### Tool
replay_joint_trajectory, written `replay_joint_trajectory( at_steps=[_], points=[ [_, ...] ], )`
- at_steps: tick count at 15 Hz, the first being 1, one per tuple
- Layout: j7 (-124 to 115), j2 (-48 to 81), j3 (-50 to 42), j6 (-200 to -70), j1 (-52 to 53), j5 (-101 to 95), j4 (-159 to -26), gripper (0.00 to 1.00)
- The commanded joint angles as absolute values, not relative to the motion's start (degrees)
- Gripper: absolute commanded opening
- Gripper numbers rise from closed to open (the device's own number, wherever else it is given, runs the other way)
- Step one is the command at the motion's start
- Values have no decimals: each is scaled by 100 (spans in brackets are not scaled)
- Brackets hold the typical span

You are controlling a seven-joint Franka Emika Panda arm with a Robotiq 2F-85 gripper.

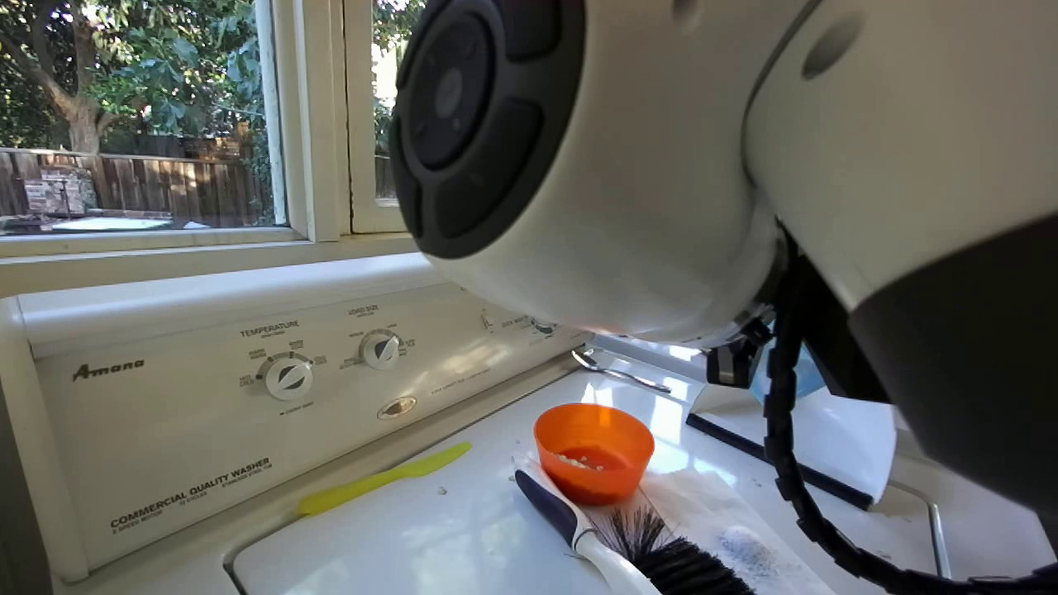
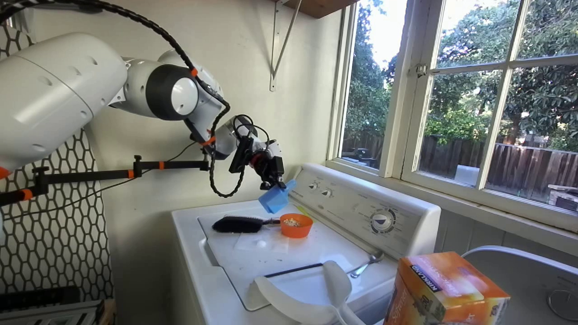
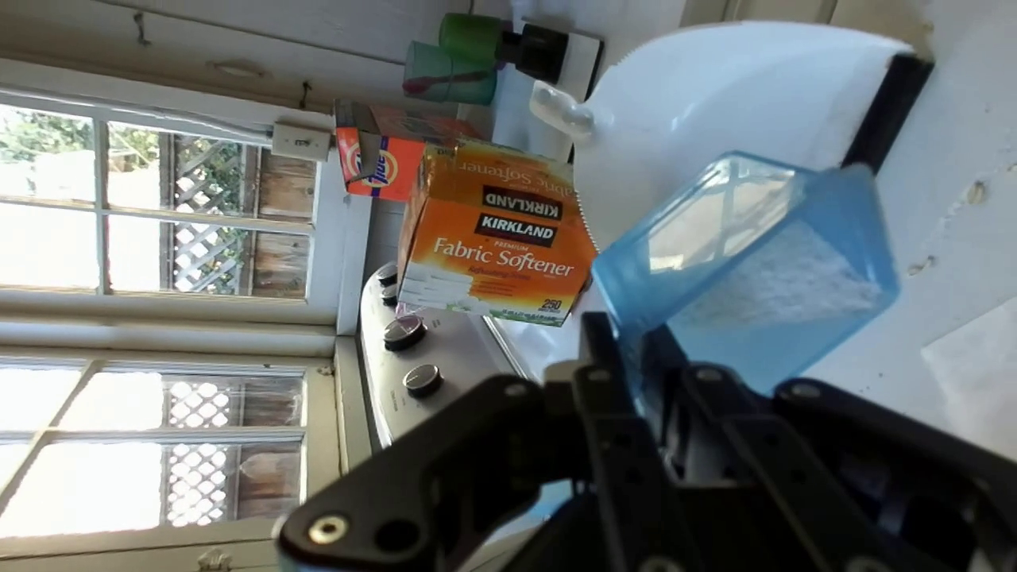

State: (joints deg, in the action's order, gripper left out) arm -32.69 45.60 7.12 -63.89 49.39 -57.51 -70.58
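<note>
In the wrist view, my gripper [image 3: 632,338] is shut on the wall of a translucent blue scoop [image 3: 783,326]. Whitish powder-like material shows inside the scoop. An exterior view has the scoop [image 2: 273,199] tilted in the gripper [image 2: 274,184], above the white washer lid and behind an orange bowl [image 2: 295,229]. Pale bits lie in the bowl, which also stands in an exterior view [image 1: 593,463]. There the white arm hides most of the gripper, and only a bit of blue shows behind it.
A black-bristled brush [image 2: 238,224] lies beside the bowl, near a thin white sheet [image 1: 727,529]. Also on the washer are a yellow-green knife-like utensil [image 1: 388,479], a spoon [image 2: 366,264] and a white dustpan [image 2: 298,309]. A fabric softener box [image 2: 445,289] stands near the washer's control panel [image 2: 356,205].
</note>
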Motion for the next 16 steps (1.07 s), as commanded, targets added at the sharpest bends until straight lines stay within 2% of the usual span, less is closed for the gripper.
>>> replay_joint_trajectory(
  at_steps=[1, 16],
  points=[
    [-3451, 4436, 878, -6806, 4729, -5373, -7156, 3],
    [-4195, 3753, 1098, -8598, 4158, -4846, -7947, 3]
  ],
)
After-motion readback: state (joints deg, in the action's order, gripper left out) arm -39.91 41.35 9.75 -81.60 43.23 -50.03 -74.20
